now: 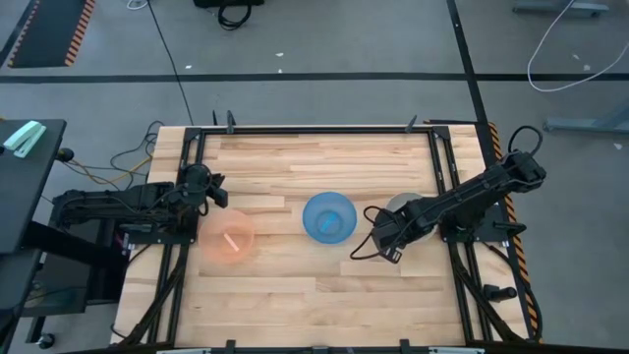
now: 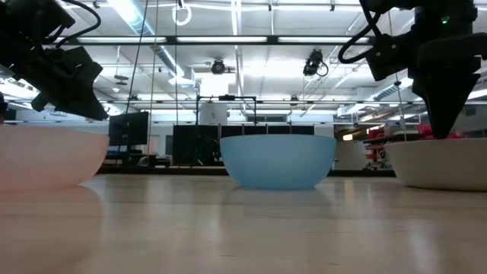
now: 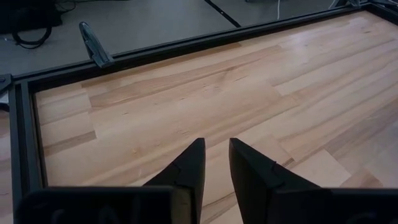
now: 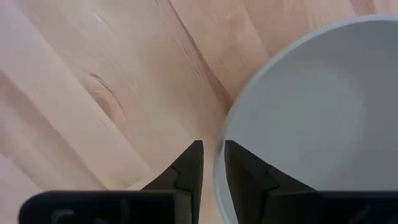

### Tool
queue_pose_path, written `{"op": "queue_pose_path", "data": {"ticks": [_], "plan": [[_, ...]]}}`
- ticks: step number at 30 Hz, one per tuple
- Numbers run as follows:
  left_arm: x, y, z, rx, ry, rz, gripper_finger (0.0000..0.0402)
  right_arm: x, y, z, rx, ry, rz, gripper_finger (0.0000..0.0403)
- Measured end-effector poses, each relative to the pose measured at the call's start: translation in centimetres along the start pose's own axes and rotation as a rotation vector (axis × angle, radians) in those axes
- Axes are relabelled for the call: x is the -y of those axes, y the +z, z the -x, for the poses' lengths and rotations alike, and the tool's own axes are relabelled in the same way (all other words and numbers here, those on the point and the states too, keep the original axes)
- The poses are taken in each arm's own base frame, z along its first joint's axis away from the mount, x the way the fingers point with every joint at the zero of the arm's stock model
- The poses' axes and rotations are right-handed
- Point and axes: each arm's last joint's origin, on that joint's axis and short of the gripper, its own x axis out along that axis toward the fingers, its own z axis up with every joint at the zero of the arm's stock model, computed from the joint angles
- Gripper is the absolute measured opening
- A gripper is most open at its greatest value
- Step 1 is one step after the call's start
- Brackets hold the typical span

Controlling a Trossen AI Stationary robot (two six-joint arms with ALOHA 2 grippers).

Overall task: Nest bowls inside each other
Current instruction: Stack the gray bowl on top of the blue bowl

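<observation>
Three bowls stand upright on their bases in a row across the wooden table: the pink-orange bowl [image 1: 228, 239] on the left, the blue bowl [image 1: 328, 217] in the middle, and the grey-white bowl [image 1: 401, 206] on the right, mostly hidden under the right arm. My right gripper [image 1: 389, 236] [image 4: 213, 149] is part open at the grey-white bowl [image 4: 311, 118]. My left gripper [image 1: 211, 187] [image 3: 216, 149] is open and hovers above the table just beyond the pink-orange bowl's far edge, touching nothing. My right gripper hovers just above the grey-white bowl's rim [image 4: 217, 171] on the side facing the blue bowl. One finger [image 4: 245, 174] is over the inside of the bowl and one finger [image 4: 189, 168] over the outside. It comes from above, pointing down [image 2: 445, 125]. The bowl rests upright on the table [image 2: 441, 164].
A black metal frame [image 1: 314, 130] borders the table on all sides. Bare wood lies along the far part [image 1: 314, 162] and the near part [image 1: 314, 305] of the table. Between the blue and grey-white bowls the gap is about a gripper's width.
</observation>
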Motion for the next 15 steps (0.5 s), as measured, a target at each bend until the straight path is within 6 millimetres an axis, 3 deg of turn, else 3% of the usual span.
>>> {"op": "queue_pose_path", "data": {"ticks": [15], "plan": [[0.0, 0.0, 0.0, 0.0, 0.0, -0.001, 0.0078, 0.6, -0.6, -1.9, -0.021, -0.027, -0.003, 0.0074]]}}
